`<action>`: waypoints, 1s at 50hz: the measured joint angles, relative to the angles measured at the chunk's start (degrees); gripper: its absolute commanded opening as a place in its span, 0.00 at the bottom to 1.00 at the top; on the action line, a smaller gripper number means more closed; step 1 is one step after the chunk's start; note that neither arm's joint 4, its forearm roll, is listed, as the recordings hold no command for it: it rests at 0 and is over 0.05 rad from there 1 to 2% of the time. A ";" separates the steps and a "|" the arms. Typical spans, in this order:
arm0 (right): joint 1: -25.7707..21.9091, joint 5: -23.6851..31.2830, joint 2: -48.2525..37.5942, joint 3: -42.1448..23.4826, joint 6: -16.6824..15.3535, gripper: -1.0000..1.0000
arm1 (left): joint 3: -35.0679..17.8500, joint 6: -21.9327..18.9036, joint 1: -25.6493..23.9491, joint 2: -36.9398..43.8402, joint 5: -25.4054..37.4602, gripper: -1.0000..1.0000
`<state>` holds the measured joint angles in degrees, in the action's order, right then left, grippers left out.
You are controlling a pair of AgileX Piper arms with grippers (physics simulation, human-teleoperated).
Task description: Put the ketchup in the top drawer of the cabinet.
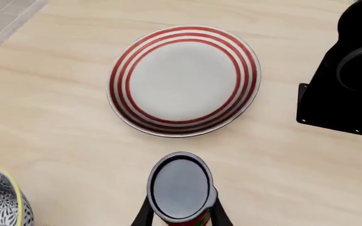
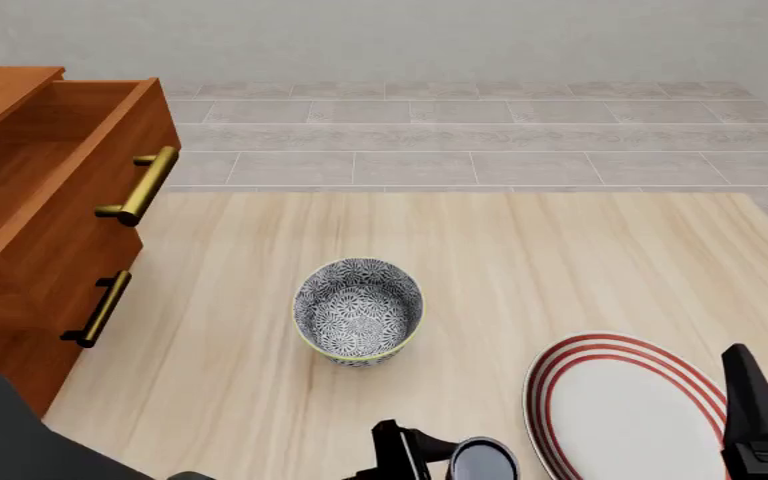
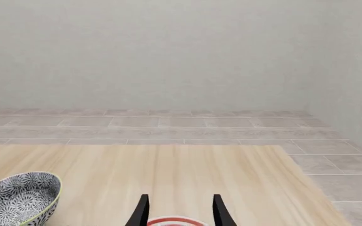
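The left gripper (image 1: 181, 216) clamps the small red cylindrical ketchup can (image 1: 181, 187) with its dark round top, above the pale wooden table (image 2: 518, 260) beside the red-ringed white plate (image 2: 624, 410). The right gripper (image 3: 177, 209) holds nothing, its fingers parted. At the far left, the orange-brown wooden cabinet (image 2: 11, 330) has its top drawer (image 2: 51, 180) pulled out.

No lettering or label can be read anywhere.
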<state>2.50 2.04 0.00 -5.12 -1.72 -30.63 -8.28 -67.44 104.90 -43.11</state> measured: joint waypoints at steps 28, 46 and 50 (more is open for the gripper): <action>-0.20 0.13 0.00 0.02 -0.17 1.00 | 2.83 1.08 1.30 -8.29 2.65 0.00; -0.43 0.14 0.00 0.34 -0.13 1.00 | 6.92 1.08 3.13 -22.47 7.62 0.00; -0.47 0.18 0.00 0.39 -0.15 1.00 | 7.80 1.01 3.45 -25.96 9.23 0.00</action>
<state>2.04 2.22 0.00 -4.73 -1.86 -22.83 -7.27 -63.98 78.94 -33.88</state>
